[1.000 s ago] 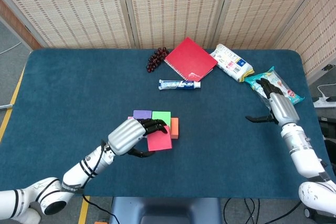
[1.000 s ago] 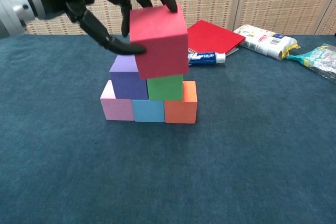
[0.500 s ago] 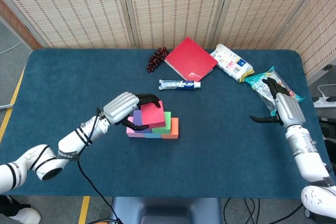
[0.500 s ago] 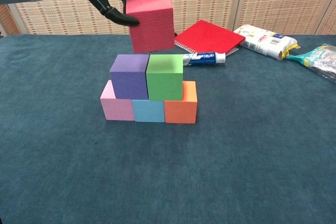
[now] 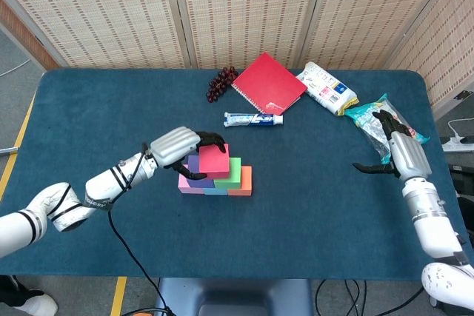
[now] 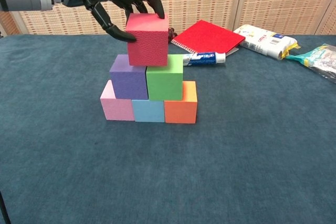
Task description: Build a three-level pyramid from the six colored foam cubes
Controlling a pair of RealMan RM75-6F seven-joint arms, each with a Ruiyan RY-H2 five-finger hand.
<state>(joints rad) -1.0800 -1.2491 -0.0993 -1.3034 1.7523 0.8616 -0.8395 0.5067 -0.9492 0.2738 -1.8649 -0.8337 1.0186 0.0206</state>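
The left hand (image 6: 123, 3) grips the red cube (image 6: 147, 39) from above, fingers on its top edge and thumb against its left face, and the cube is held just above the seam between the purple cube (image 6: 128, 77) and the green cube (image 6: 165, 77), not yet resting on them. Those two stand side by side on the bottom row: pink cube (image 6: 116, 105) at left, blue cube (image 6: 148, 110) in the middle, orange cube (image 6: 181, 104) at right, all pressed together on the blue table (image 6: 252, 145). In the head view the same stack shows near the table's middle, with the left hand (image 5: 180, 150) reaching in from the left over the red cube (image 5: 214, 161). The right hand (image 5: 394, 147) hovers well apart near the table's right edge, holding nothing, its fingers spread and curved, just beside a teal packet (image 5: 385, 119). Along the far side lie a red notebook (image 5: 269, 83), a white packet (image 5: 326, 88), a tube (image 5: 253, 119) in front of the notebook, and a bunch of dark grapes (image 5: 221, 82) to its left.
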